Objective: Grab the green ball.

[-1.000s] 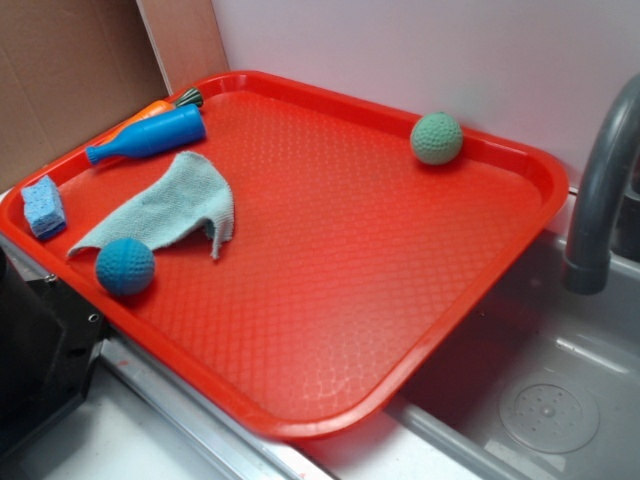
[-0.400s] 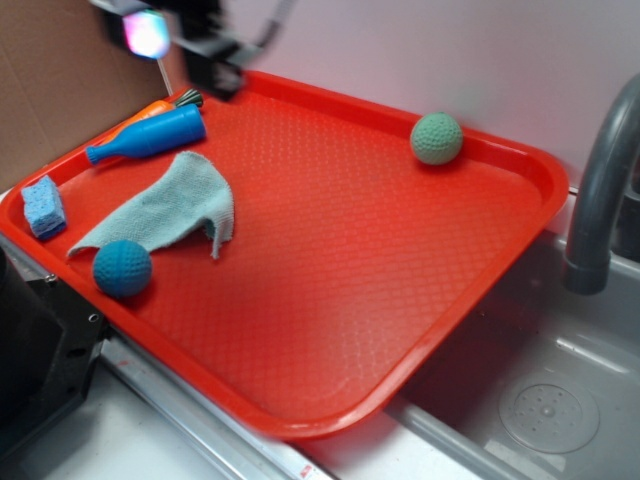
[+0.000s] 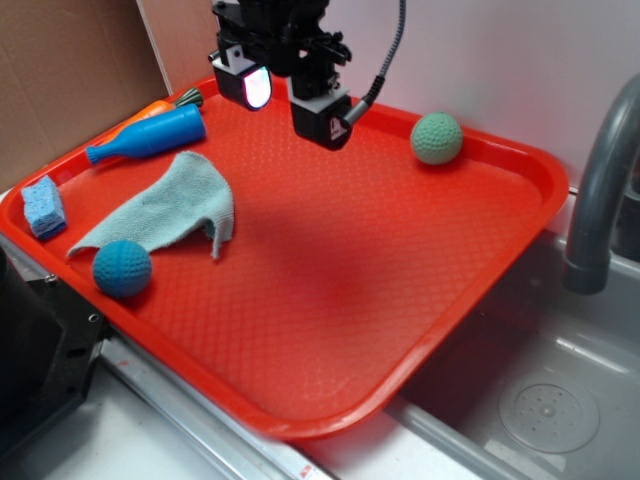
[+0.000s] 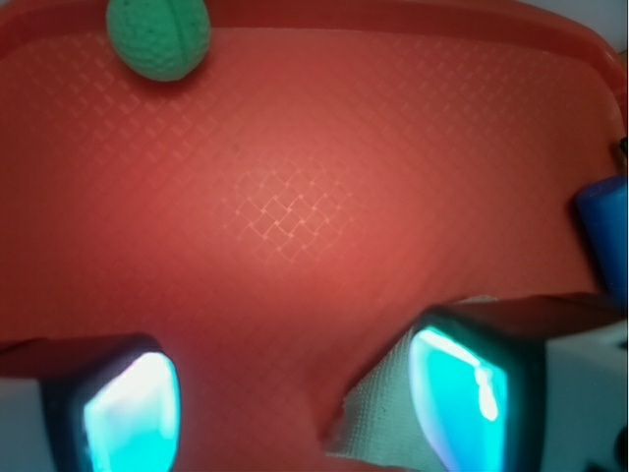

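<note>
Black gripper (image 3: 293, 100) hangs above red plastic tray (image 3: 330, 290), fingers spread apart, empty. Pale mint-green dimpled ball (image 3: 437, 138) rests near tray's far rim, well apart from gripper.

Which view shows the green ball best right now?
Exterior. The green ball sits whole and unobstructed near the red tray's far rim, with the gripper off to its left, apart from it. The wrist view cuts the ball off at the top edge.
</note>
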`<state>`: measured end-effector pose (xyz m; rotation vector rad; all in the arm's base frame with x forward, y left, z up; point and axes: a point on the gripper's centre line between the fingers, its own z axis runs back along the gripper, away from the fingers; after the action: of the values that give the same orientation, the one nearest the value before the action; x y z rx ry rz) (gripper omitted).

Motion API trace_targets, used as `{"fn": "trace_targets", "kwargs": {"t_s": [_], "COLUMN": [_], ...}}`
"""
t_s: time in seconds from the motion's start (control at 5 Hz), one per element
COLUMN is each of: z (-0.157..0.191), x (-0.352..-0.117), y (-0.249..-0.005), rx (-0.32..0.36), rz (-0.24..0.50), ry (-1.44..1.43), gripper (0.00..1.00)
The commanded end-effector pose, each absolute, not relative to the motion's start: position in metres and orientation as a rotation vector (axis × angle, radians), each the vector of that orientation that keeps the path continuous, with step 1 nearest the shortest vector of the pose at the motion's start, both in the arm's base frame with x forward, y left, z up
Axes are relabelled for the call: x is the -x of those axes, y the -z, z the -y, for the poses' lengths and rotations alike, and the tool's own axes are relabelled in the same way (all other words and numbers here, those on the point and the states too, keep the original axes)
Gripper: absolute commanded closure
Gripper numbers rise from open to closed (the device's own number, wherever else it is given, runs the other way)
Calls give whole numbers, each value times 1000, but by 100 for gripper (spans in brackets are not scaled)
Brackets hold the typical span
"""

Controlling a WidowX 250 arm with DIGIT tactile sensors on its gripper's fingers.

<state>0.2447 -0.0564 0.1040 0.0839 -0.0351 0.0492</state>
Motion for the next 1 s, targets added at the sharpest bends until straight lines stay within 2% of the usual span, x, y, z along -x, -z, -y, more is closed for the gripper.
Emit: {"fn": "trace_targets", "kwargs": {"t_s": [0.0, 0.4, 0.6, 0.8], "z": [60, 60, 87, 109], "x": [-256, -256, -300, -309], "y": [-122, -122, -103, -96], "rx": [-71, -71, -83, -98], "rz": [91, 91, 123, 209], "ry": [-48, -48, 71, 116], "gripper": [0, 0, 0, 0]}}
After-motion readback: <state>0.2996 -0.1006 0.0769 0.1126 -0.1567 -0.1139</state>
